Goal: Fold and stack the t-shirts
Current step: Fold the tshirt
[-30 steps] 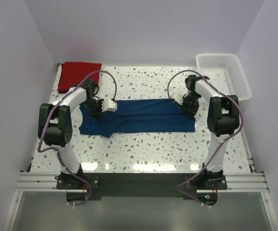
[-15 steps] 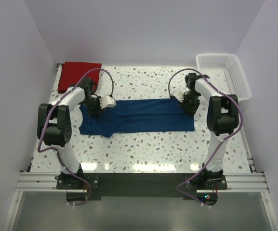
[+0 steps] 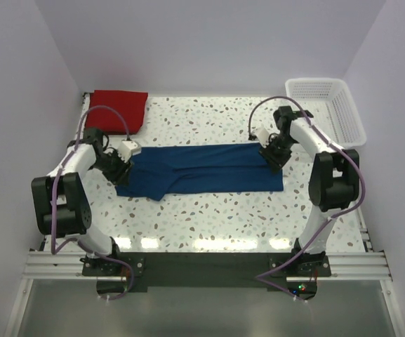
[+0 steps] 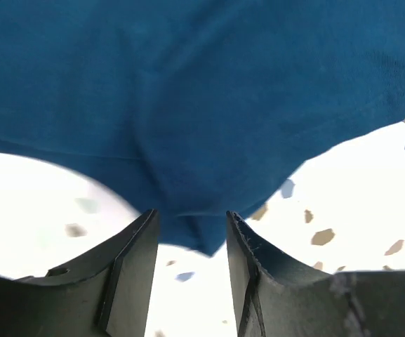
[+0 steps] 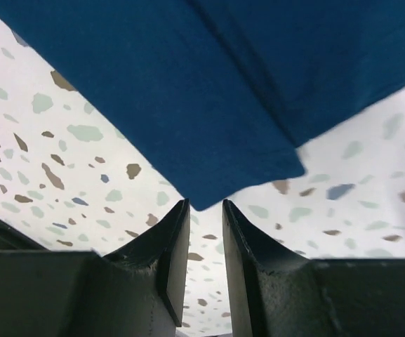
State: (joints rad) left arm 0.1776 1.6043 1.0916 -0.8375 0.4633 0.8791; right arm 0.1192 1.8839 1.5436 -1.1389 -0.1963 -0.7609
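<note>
One shirt, the red t-shirt [image 3: 118, 109], lies folded beyond the left gripper [image 4: 189, 219]; the navy t-shirt [image 3: 202, 168], a long strip, has a corner below each gripper's parted fingers, the right gripper [image 5: 204, 206] narrower; cross-folding and stacking remain

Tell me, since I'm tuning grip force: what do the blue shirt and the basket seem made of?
Blue shirt: soft matte cloth, probably cotton, since it creases and has a stitched hem. Basket: white plastic by its look, with a rigid moulded lattice.
</note>
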